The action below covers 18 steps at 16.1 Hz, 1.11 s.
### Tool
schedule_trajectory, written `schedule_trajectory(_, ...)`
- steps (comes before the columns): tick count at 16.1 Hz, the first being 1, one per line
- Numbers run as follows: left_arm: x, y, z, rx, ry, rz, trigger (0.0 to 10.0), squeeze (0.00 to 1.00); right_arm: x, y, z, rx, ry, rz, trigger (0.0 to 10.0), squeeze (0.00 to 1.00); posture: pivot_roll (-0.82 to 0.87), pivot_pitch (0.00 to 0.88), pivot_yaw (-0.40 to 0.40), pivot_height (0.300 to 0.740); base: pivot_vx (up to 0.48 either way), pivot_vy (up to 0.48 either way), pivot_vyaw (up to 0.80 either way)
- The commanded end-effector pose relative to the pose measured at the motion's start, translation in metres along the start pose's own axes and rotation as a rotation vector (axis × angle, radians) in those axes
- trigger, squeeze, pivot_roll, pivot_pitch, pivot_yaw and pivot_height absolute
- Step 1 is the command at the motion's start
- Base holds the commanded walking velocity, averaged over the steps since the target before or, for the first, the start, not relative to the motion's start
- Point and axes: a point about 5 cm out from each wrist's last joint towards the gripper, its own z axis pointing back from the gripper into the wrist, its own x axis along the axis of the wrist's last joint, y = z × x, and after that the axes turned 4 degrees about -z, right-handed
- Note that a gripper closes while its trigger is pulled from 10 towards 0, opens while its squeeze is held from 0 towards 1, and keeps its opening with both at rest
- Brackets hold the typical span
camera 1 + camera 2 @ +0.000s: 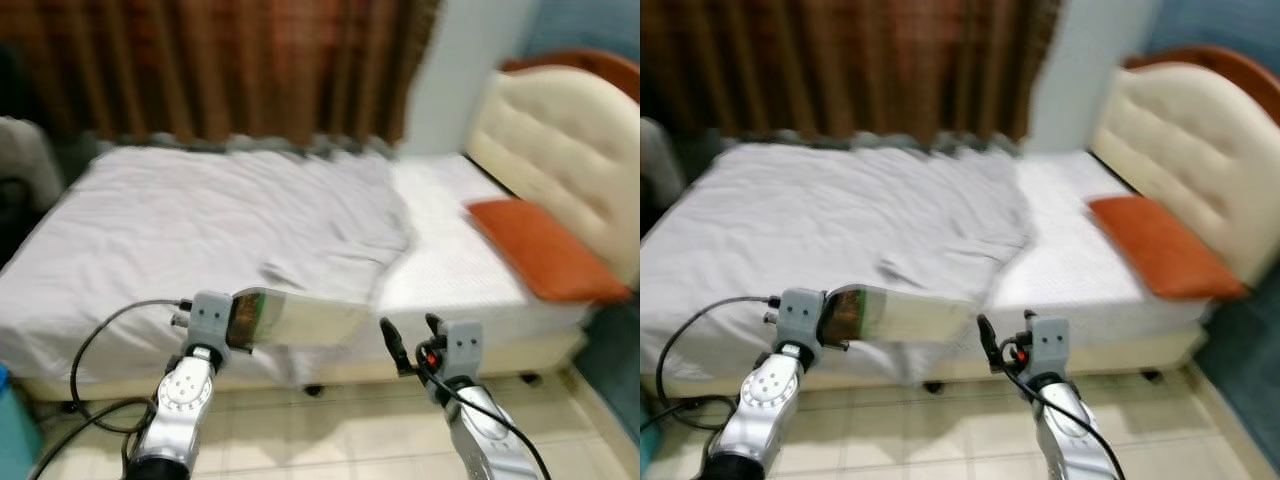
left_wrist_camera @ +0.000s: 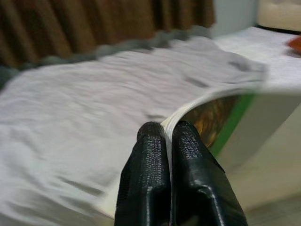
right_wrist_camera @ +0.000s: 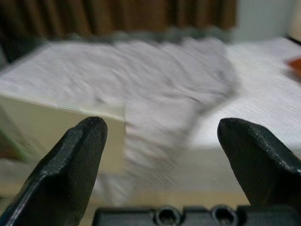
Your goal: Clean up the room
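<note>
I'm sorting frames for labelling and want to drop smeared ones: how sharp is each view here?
Left and right eye views: soft motion blur across the bed and curtain. Left wrist view: the left gripper fingers are crisp, shut on a thin book, background smeared. Right wrist view: blurred throughout, the open right gripper only fairly sharp.
</note>
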Motion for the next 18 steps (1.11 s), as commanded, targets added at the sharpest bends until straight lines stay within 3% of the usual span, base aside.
schedule_trajectory(1,0.010,-0.002,-0.003,-0.010,-0.052,0.000,10.0,0.00,0.007,0.000,-0.004,0.006,-0.022,0.001,10.0,0.00,0.03,0.000,-0.052,0.740,0.000,-0.480,0.00)
schedule_trajectory(4,0.010,0.001,-0.003,0.003,-0.050,-0.002,10.0,0.00,0.011,0.009,-0.009,0.076,-0.019,-0.040,10.0,0.00,0.04,0.000,-0.059,0.740,0.000,-0.480,0.00)
schedule_trajectory(6,0.009,0.004,-0.003,0.010,-0.043,-0.010,10.0,0.00,0.020,0.014,-0.011,0.144,-0.027,-0.001,10.0,0.00,0.04,0.000,-0.059,0.740,0.000,-0.480,0.00)
schedule_trajectory(11,0.012,0.006,-0.007,0.013,-0.054,-0.019,10.0,0.00,0.032,-0.006,-0.017,0.106,-0.036,0.066,10.0,0.00,0.04,0.000,-0.059,0.740,0.000,-0.480,0.00)
schedule_trajectory(14,0.013,0.012,-0.007,0.035,-0.059,-0.036,10.0,0.00,0.032,-0.008,-0.015,0.043,-0.065,0.005,10.0,0.00,0.04,0.000,-0.057,0.740,0.000,0.000,0.00)
schedule_trajectory(18,0.021,0.007,-0.010,-0.013,-0.094,-0.016,10.0,0.00,0.019,0.006,-0.012,0.070,-0.036,-0.014,10.0,0.00,0.04,0.000,-0.050,0.740,0.328,0.000,0.00)
